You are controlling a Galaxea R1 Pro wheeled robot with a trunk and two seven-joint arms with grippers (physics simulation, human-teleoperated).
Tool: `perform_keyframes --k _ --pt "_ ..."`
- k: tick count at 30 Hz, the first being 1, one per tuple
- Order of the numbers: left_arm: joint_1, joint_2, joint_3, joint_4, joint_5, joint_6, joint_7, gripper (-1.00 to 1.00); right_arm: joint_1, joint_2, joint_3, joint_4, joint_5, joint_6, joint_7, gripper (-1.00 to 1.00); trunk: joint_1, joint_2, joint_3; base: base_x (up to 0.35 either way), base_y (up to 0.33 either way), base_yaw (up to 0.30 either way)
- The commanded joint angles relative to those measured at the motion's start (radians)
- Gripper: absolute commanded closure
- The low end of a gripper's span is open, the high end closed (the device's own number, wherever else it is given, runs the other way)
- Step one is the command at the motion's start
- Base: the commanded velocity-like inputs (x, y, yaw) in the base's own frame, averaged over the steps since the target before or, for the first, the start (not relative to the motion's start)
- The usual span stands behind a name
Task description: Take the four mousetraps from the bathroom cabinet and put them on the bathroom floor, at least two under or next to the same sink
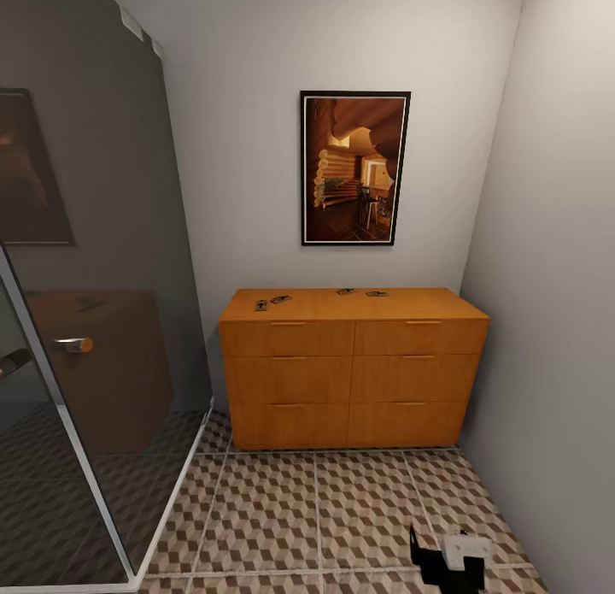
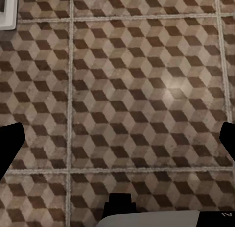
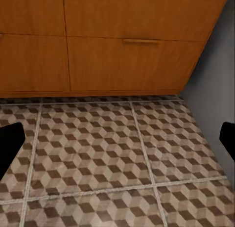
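Atop cabinet (image 1: pixel 354 367) — four mousetraps (image 1: pixel 279 300), untouched.

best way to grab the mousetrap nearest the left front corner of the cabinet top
Probably from straight above, fingers closing across the short width of the mousetrap. It lies flat on the cabinet top with nothing under its edges, so a side approach has little to catch. A second trap sits just beside it, so come down on the edge away from that one. Its spring parts are too small to judge.
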Motion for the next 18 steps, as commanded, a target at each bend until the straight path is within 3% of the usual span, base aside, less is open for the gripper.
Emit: perform_keyframes --k 1,12,18 --pt "0.000 0.000 0.000 -0.001 0.000 -0.002 0.000 -1.00 0.000 0.000 0.000 -0.026 0.007 0.025 -0.006 -1.00 0.000 0.000 -0.001 0.000 0.000 0.000" --pt "0.000 0.000 -0.001 -0.001 0.000 -0.001 0.000 -1.00 0.000 -0.034 0.000 -0.367 0.007 0.326 -0.010 -1.00 0.000 0.000 -0.001 0.000 0.000 0.000" --pt "0.000 0.000 -0.001 -0.002 0.000 -0.001 0.000 -1.00 -0.005 -0.042 0.000 -0.471 0.007 0.430 -0.011 -1.00 0.000 0.000 -0.001 0.011 0.000 0.000"
